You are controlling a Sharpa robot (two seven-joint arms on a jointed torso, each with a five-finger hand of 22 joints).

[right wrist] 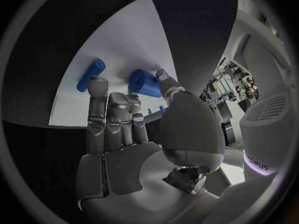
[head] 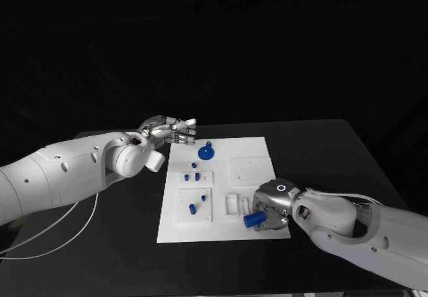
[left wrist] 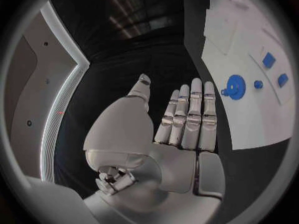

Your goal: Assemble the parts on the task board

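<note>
The white task board (head: 252, 148) lies in the middle of the black table. My left hand (head: 171, 130) hovers at its far left corner, fingers straight and holding nothing (left wrist: 187, 119). A blue round part with a knob (head: 207, 152) (left wrist: 234, 89) lies just beyond those fingers. My right hand (head: 273, 198) is over the board's near right corner, fingers curled in (right wrist: 118, 119). A short blue cylinder (head: 253, 219) (right wrist: 145, 83) is held between its thumb and fingers, clear of the board. A blue peg (right wrist: 91, 74) lies a little further off.
Small blue pieces (head: 192, 177) stand in a raised plate on the board's left side, and two more (head: 198, 204) sit in the plate nearer to me. White blocks (head: 237, 204) lie beside my right hand. Bare black table (head: 357, 161) surrounds the board.
</note>
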